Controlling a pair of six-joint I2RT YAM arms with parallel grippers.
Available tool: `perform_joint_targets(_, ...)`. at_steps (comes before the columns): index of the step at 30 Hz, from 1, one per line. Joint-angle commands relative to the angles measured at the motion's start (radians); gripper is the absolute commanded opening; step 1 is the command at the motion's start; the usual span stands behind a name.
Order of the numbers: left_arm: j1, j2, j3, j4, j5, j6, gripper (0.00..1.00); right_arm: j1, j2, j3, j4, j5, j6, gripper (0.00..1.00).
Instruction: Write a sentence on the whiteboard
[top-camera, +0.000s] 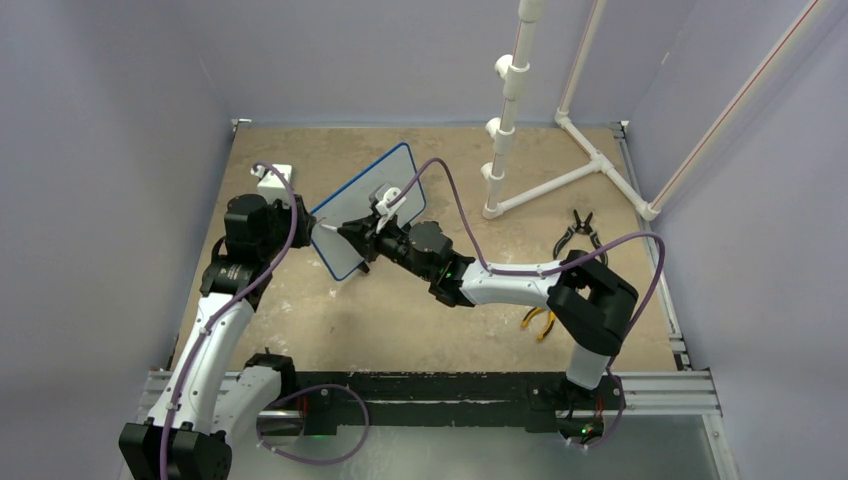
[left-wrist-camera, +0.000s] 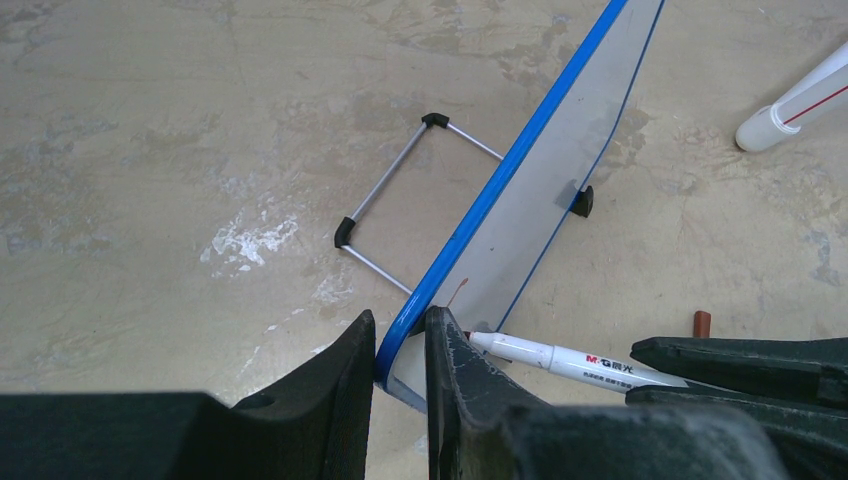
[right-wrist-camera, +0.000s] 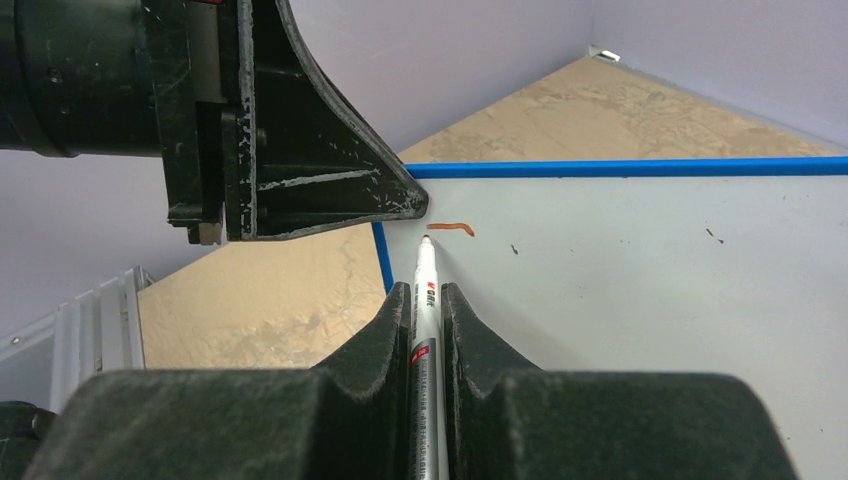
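Nearest the lens, two black-and-white robot arms rise from their rail and meet at the small blue-rimmed white whiteboard (top-camera: 388, 168), propped on edge mid-table. The left gripper (top-camera: 308, 220) steadies a corner while the right gripper (top-camera: 350, 232) addresses the face. What look like two pairs of pliers, black (top-camera: 578, 235) and yellow-handled (top-camera: 541, 322), lie apart to the right.

From the left wrist, the left gripper (left-wrist-camera: 400, 330) is clenched on the board's blue rim, seemingly bracing it against the pen's push (a thin wire stand (left-wrist-camera: 400, 190) props the back).

From the right wrist, the right gripper (right-wrist-camera: 425, 300) grasps one white marker pen (right-wrist-camera: 426, 262), nib at the board (right-wrist-camera: 650, 290) beside the left claw. The sentence amounts to one short red stroke (right-wrist-camera: 452, 229), so the writing looks barely begun.
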Motion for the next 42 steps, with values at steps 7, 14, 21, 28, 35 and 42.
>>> perform_joint_targets(7,0.007,-0.012,-0.003,0.049,-0.015,0.002,0.11,0.003,0.008,0.067,0.038,-0.006,-0.025,0.00)
perform_joint_targets(14,0.007,-0.012,-0.002,0.049,-0.015,0.003,0.10,0.003,0.030,0.089,0.027,-0.005,-0.029,0.00)
perform_joint_targets(21,0.007,-0.016,-0.003,0.050,-0.015,0.003,0.10,0.003,0.032,0.070,0.022,0.005,-0.024,0.00)
perform_joint_targets(28,0.007,-0.019,-0.003,0.049,-0.014,0.003,0.10,0.003,0.041,0.056,0.005,0.018,-0.017,0.00)
perform_joint_targets(35,0.007,-0.019,-0.003,0.050,-0.015,0.003,0.09,0.003,0.035,0.016,-0.005,0.016,0.003,0.00)
perform_joint_targets(42,0.006,-0.019,-0.003,0.049,-0.015,0.002,0.09,0.003,0.044,-0.005,-0.014,0.021,0.012,0.00)
